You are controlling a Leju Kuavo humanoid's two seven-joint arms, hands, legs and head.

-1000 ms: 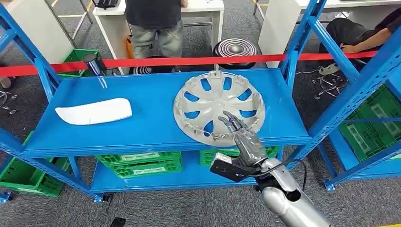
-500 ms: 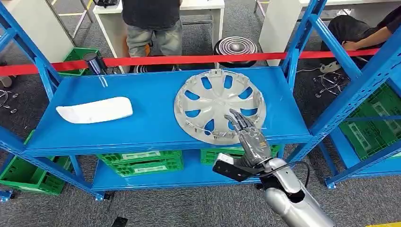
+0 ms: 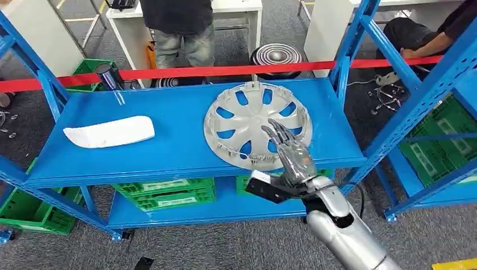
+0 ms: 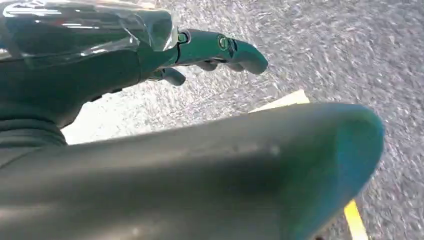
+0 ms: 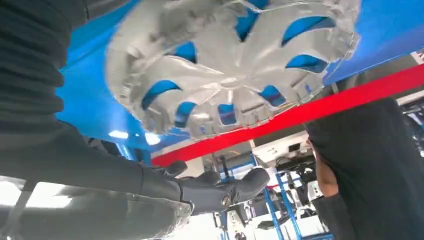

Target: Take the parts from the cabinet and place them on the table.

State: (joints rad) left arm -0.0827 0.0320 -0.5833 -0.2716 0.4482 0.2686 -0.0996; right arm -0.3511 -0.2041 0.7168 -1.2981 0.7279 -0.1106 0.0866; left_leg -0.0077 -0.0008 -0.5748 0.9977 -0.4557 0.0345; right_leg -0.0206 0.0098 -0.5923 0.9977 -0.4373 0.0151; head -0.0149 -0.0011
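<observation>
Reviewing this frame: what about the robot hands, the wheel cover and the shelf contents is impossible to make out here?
- Head view: whether the right robot hand touches the wheel cover; the fingers overlap its near rim.
- Head view: the wheel cover's near edge, hidden behind that hand.
- Right wrist view: the cover is blurred, so contact is unclear.
- Left wrist view: the left robot hand, partly hidden by a dark part.
- Head view: labels on the green crates, too small.
</observation>
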